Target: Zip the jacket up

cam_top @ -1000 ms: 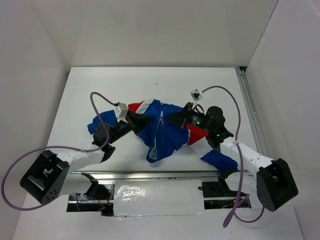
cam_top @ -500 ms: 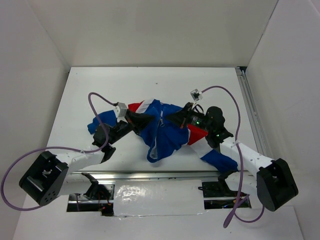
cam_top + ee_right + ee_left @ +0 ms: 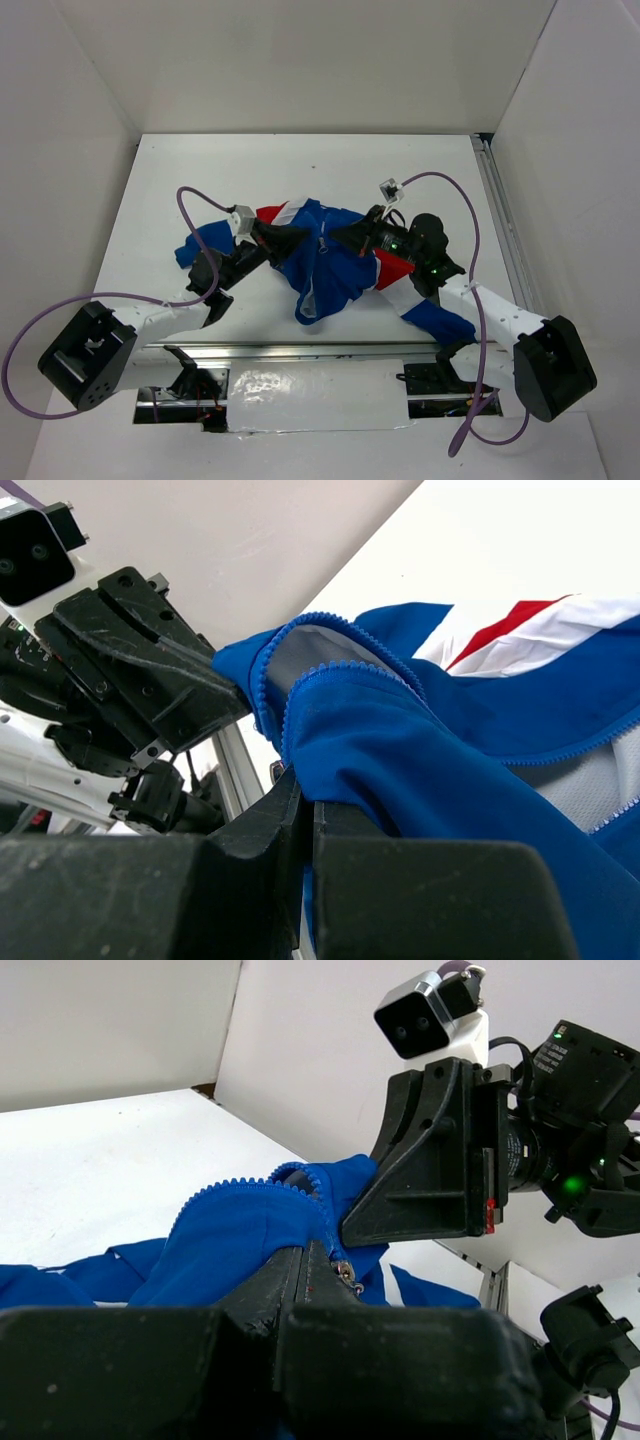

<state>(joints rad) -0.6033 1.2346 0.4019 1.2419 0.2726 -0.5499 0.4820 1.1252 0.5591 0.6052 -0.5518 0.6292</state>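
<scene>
The blue jacket (image 3: 335, 268) with red and white panels lies crumpled in the middle of the table, front open, zipper teeth showing. My left gripper (image 3: 298, 236) is shut on the jacket's left front edge; in the left wrist view the small metal zipper pull (image 3: 347, 1274) shows right at its fingertips (image 3: 305, 1260). My right gripper (image 3: 340, 234) faces it from the right and is shut on the other blue front edge (image 3: 370, 750). The two grippers are close together, tips a few centimetres apart. One blue sleeve (image 3: 440, 320) lies under the right arm.
White walls enclose the white table (image 3: 300, 170) on three sides. A metal rail (image 3: 505, 230) runs along the right edge, another along the near edge (image 3: 300, 348). Purple cables (image 3: 190, 205) loop above both arms.
Almost nothing moved. Both grippers stay shut on the jacket edges; the left arm's cable shifted slightly.
</scene>
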